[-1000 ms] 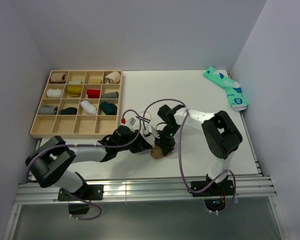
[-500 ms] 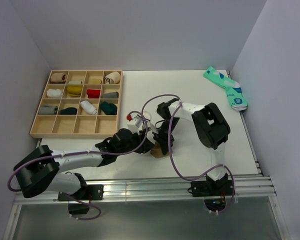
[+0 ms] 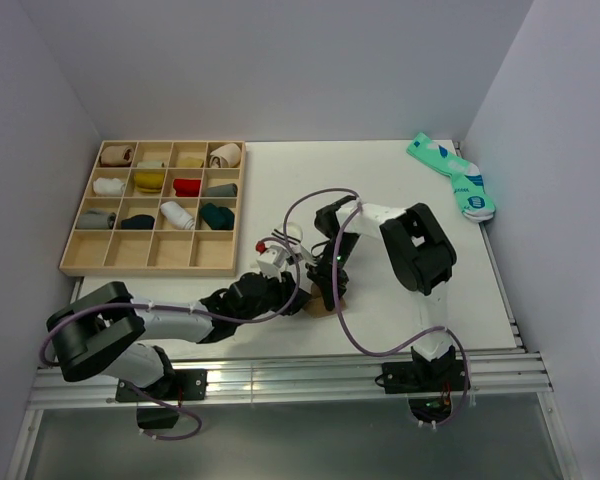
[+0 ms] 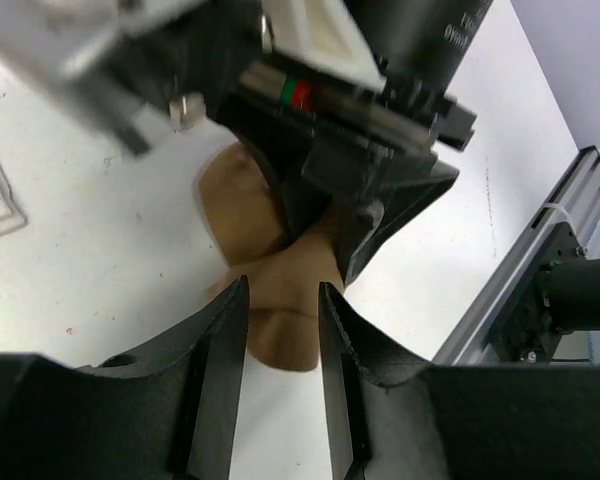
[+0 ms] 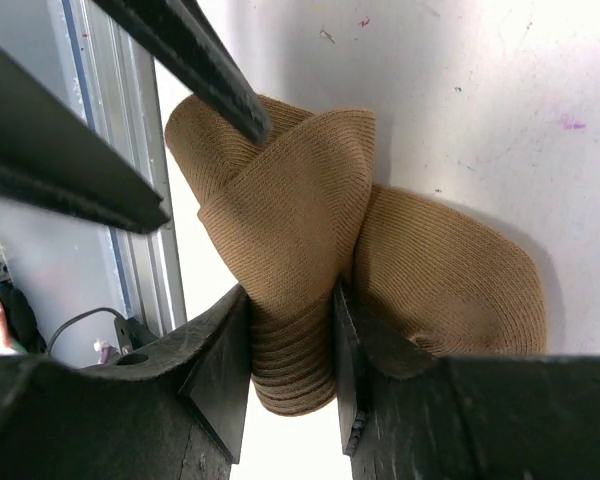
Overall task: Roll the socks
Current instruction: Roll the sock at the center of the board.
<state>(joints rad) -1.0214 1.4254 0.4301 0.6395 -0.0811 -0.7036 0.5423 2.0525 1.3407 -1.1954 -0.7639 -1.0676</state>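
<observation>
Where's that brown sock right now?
In the top view the tan sock lies bunched near the table's front edge, roughly mid-width. The right wrist view shows the right gripper with its jaws pinched on a fold of it.

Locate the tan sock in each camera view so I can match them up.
Top external: tan sock sits low centre, near the table's front edge.
Left wrist: it is centre frame, mostly below the middle.
Right wrist: it fills the centre, folded over itself.
Shared landmark: the aluminium rail along the table's near edge, close to the sock.
</observation>
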